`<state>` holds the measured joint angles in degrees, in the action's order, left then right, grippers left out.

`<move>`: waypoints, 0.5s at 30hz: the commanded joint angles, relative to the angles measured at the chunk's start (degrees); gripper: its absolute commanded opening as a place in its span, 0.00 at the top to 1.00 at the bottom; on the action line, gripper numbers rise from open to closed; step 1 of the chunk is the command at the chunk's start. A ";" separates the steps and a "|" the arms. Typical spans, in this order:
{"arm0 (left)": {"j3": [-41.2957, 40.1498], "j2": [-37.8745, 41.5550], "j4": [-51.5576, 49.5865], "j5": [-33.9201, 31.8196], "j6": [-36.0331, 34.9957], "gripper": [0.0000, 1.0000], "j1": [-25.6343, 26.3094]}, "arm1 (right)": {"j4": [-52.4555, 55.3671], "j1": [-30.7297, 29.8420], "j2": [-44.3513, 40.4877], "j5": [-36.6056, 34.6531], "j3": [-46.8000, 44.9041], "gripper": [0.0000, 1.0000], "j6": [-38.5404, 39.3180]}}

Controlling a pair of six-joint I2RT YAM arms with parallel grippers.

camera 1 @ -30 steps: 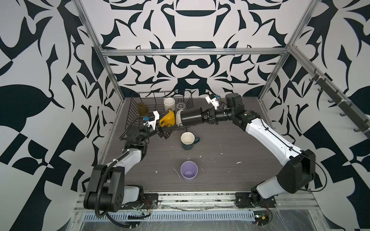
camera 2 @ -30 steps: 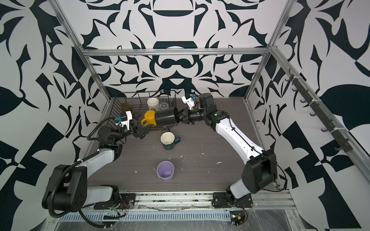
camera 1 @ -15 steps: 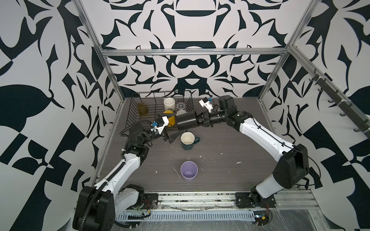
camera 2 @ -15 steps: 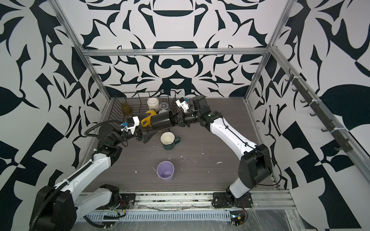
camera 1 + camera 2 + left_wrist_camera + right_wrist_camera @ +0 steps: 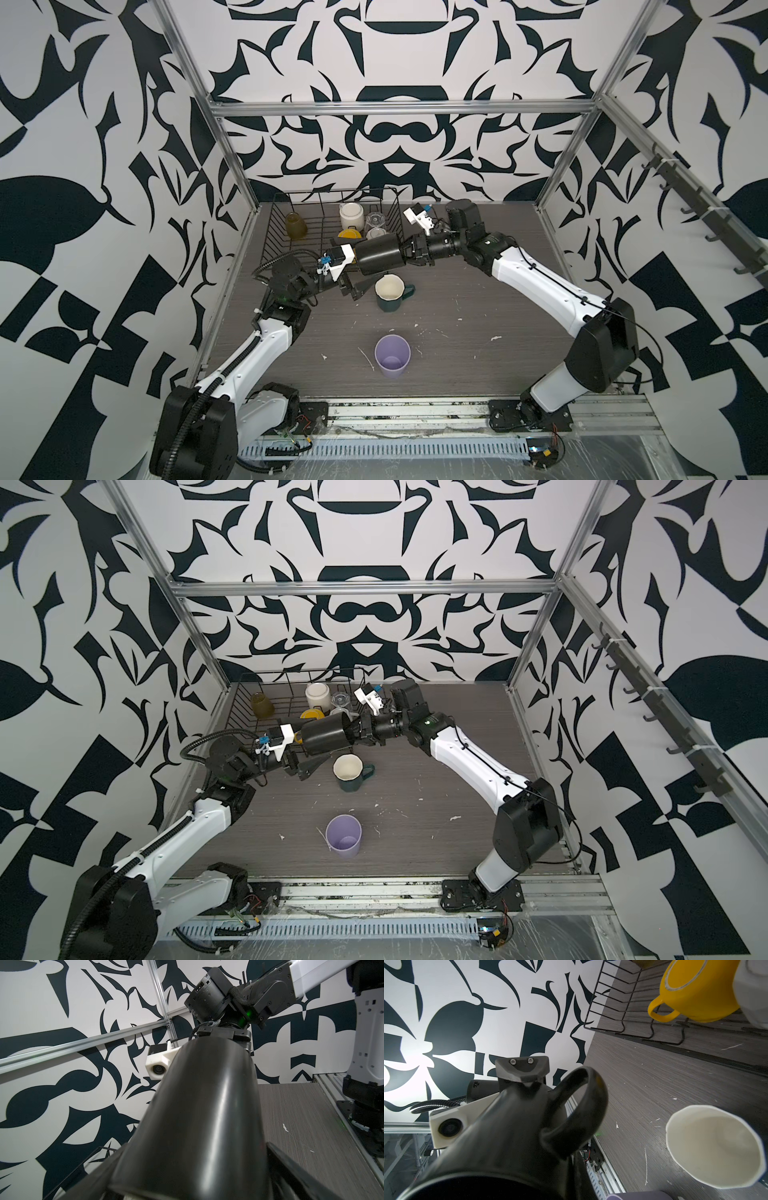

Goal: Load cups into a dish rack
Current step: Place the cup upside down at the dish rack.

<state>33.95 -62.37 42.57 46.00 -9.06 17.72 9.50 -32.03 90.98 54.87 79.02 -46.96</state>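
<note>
A black mug [image 5: 380,258] is held sideways in the air in front of the dish rack [image 5: 277,226], its rim pinched by the closed right hand [image 5: 409,253]. The left hand [image 5: 358,274] is spread wide around its base, seemingly so it can be passed over.

I see my right gripper [image 5: 409,254] clamped on the rim of the black mug [image 5: 380,258], held sideways by the dish rack [image 5: 270,245]. My left gripper [image 5: 356,284] gapes wide at its base, just beside the dark-green mug [image 5: 390,296].
</note>
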 commanded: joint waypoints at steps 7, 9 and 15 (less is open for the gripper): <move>0.75 0.16 3.81 0.56 0.37 0.01 0.22 | -8.97 -1.08 -0.83 3.66 0.96 1.00 -2.88; 0.57 0.14 4.86 0.82 1.09 0.01 0.22 | -9.32 -1.27 -0.68 3.71 0.62 1.00 -3.14; 0.52 0.07 6.03 1.80 2.02 0.01 0.22 | -11.95 -1.72 -0.32 4.09 -0.53 1.00 -5.15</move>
<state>33.95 -62.37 46.26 46.44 -7.84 17.76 5.32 -33.17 92.01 55.55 77.36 -50.57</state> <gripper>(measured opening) 0.992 0.112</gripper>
